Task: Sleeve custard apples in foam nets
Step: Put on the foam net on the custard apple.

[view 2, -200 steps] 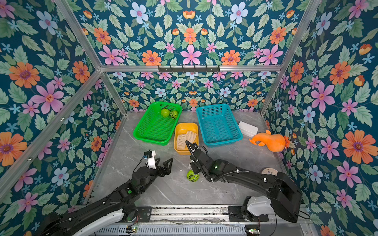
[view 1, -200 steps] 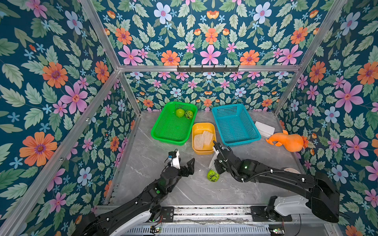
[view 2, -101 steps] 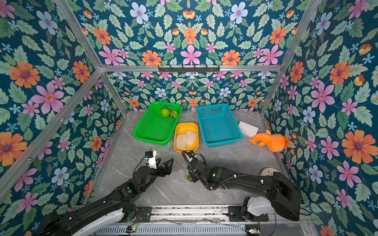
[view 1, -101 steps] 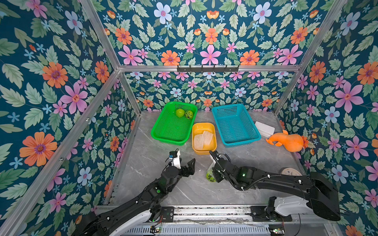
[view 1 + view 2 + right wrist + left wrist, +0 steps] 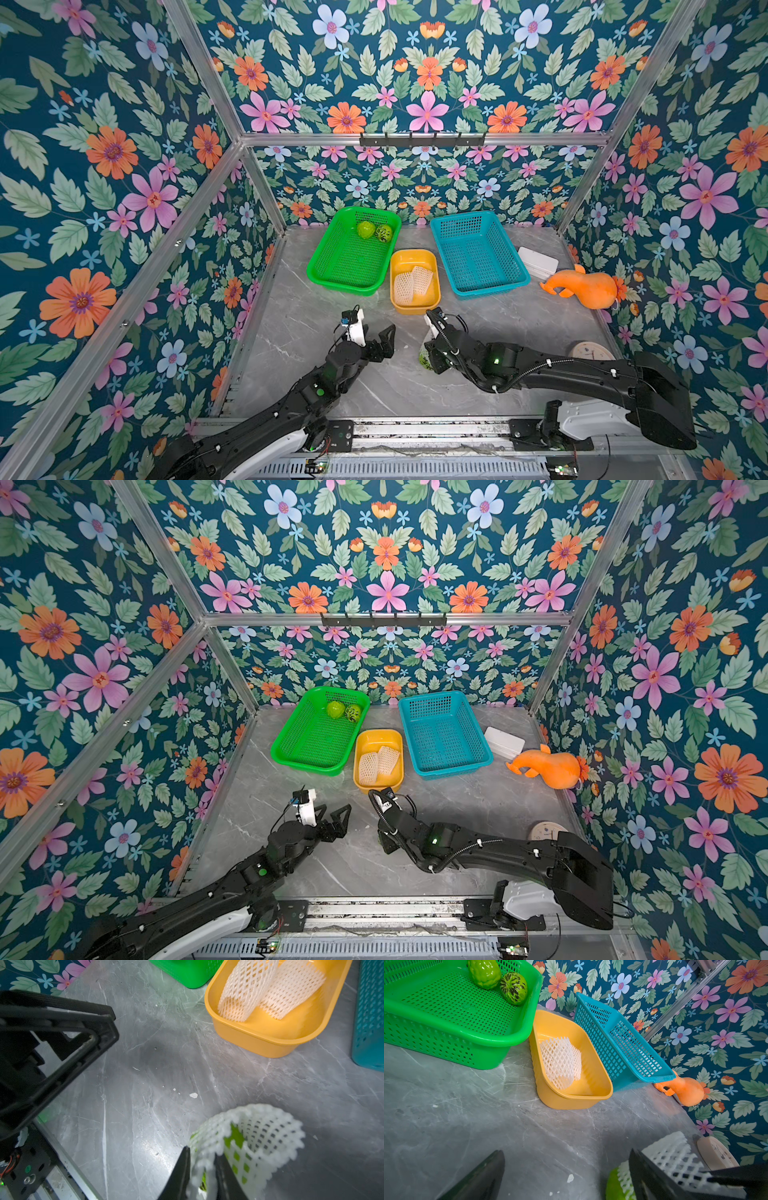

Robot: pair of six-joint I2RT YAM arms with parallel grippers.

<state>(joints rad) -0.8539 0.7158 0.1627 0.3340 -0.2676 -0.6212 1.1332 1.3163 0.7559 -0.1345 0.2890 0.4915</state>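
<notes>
Right wrist view: right gripper (image 5: 201, 1154), fingers pinching a foam net (image 5: 270, 1126), has lowered it partway over a custard apple (image 5: 235, 1136) toward the counter's (image 5: 166, 1068) front edge; left gripper (image 5: 565, 1154) gapes, empty. First sleeve looks nearly on.

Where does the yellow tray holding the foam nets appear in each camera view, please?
In a top view: yellow tray mid-picture, between green basket and blue basket.
In a top view: yellow tray again mid-picture, between the same baskets.
Left wrist: yellow tray wedged between both baskets.
Right wrist: yellow tray beside the green basket's corner.
Shared landmark: the green basket.
</notes>
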